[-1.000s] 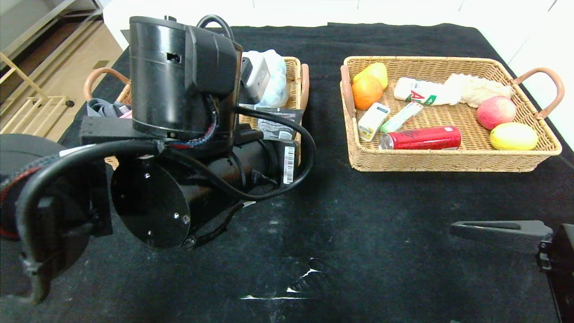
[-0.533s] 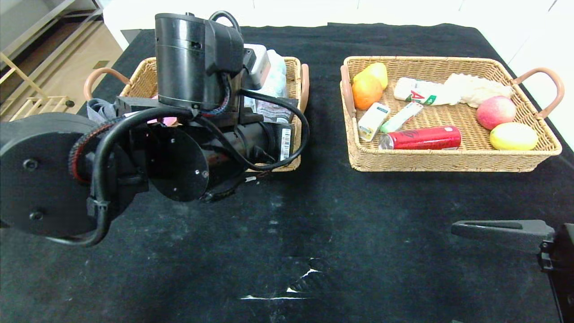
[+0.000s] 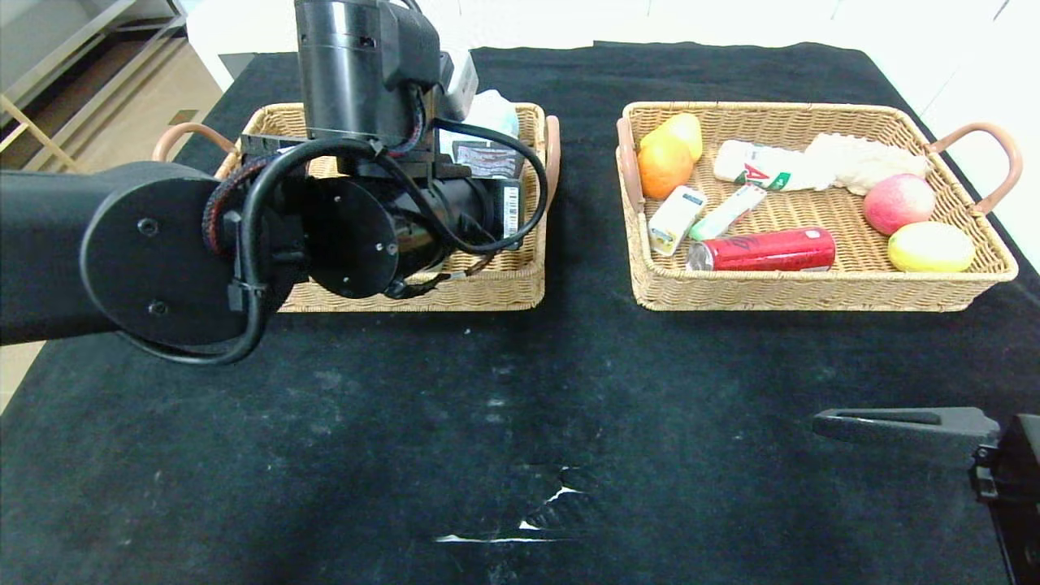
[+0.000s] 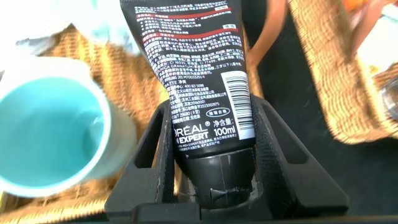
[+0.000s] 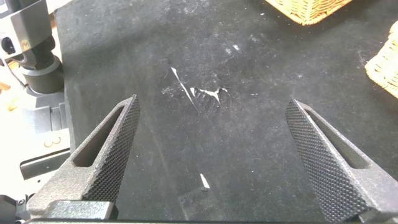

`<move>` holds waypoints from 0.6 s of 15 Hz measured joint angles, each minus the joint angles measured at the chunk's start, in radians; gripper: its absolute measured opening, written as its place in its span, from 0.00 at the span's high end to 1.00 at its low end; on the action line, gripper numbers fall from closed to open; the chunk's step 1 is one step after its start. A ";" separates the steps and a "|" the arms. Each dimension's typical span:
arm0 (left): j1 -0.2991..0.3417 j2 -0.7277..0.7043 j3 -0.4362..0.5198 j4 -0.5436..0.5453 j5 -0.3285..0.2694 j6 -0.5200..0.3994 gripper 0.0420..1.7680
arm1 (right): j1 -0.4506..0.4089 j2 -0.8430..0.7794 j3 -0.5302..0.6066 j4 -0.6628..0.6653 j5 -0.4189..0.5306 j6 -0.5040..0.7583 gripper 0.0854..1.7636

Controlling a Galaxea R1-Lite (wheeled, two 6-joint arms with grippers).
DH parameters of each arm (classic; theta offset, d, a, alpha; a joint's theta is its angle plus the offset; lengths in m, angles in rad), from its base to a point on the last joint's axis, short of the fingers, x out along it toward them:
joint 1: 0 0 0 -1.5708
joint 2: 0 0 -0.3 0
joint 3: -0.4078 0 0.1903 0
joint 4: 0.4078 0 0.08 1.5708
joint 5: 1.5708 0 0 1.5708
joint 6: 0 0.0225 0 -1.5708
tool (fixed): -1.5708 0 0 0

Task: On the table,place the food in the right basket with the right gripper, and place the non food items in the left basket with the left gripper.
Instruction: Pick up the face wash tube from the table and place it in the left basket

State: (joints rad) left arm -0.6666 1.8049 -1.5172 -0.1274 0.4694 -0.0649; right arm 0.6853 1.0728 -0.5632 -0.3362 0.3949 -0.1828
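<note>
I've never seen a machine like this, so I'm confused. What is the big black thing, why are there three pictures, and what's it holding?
It is a robot with two arms. Each arm ends in an end effector, two black fingers that pinch things. One picture comes from a camera on the robot's head, and the other two from cameras on its wrists. The left end effector hangs over the left basket and holds a black squeeze tube; a teal mug sits below it. The right end effector waits, open and empty, above the black table. The right basket holds food: a red soda can, a small drink carton, a candy stick and some fruit.
</note>
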 joint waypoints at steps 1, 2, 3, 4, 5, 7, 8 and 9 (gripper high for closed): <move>0.002 0.010 -0.013 0.000 -0.001 0.000 0.54 | 0.000 0.000 0.000 0.000 0.000 0.000 0.03; 0.005 0.019 -0.021 0.000 -0.001 0.000 0.54 | 0.000 0.000 0.000 0.000 0.000 0.001 0.03; 0.008 0.028 -0.027 0.000 -0.001 0.000 0.54 | -0.005 0.001 -0.001 -0.001 0.000 0.002 0.03; 0.013 0.037 -0.037 0.000 -0.002 0.000 0.54 | -0.008 0.001 -0.003 -0.002 0.000 0.003 0.03; 0.016 0.045 -0.046 0.000 -0.002 0.000 0.54 | -0.009 -0.001 -0.004 -0.002 0.000 0.003 0.03; 0.023 0.059 -0.063 0.000 -0.001 0.000 0.48 | -0.010 -0.007 -0.004 -0.002 0.000 0.003 0.03; 0.024 0.066 -0.066 -0.001 0.000 0.000 0.43 | -0.010 -0.009 -0.004 -0.003 -0.001 0.003 0.03; 0.026 0.072 -0.069 -0.001 0.000 -0.001 0.38 | -0.011 -0.010 -0.005 -0.002 0.000 0.003 0.03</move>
State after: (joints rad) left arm -0.6411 1.8766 -1.5860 -0.1283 0.4689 -0.0657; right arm 0.6745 1.0632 -0.5681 -0.3385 0.3949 -0.1794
